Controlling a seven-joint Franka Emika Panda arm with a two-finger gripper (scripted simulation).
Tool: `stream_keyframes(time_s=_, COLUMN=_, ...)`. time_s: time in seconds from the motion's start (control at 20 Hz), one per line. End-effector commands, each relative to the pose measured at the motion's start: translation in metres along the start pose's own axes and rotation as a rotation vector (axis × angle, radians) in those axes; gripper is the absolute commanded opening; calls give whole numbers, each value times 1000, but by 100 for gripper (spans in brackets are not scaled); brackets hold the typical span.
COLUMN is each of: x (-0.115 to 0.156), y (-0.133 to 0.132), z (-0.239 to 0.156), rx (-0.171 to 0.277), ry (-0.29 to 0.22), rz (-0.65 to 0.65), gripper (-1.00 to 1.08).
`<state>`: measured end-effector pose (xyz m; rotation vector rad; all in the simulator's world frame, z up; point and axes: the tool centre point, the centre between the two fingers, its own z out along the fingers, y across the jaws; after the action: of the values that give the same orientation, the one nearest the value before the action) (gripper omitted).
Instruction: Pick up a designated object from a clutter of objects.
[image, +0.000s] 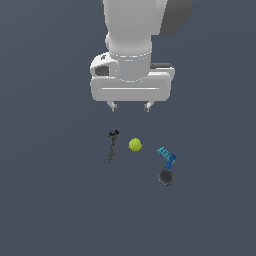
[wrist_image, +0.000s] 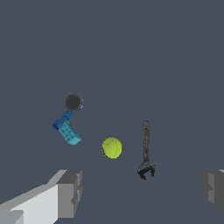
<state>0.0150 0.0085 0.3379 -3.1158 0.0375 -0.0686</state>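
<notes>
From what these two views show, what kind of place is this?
Most likely a simulated test scene, not a real room: a flat, featureless grey floor, small unrelated items lying loose on it, such as a wrench and a yellow-green ball, and a white arm's open end effector above.
</notes>
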Motion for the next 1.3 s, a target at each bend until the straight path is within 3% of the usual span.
stream_keyframes(time_s=0.0, x=4, y=-7, z=9, rx=-4, ry=-3, rz=-11, gripper=100)
stream_keyframes(time_s=0.35, x=21, y=-40, z=55, rx=-18, ry=-13, rz=-62, gripper=100)
stream_keyframes(time_s=0.7, x=34, y=-96, z=129, rx=-29, ry=-27, rz=-144, gripper=100)
stream_keyframes(time_s=1.25, x=27, y=-166, z=220, rx=-23, ry=-43, rz=-243, gripper=100)
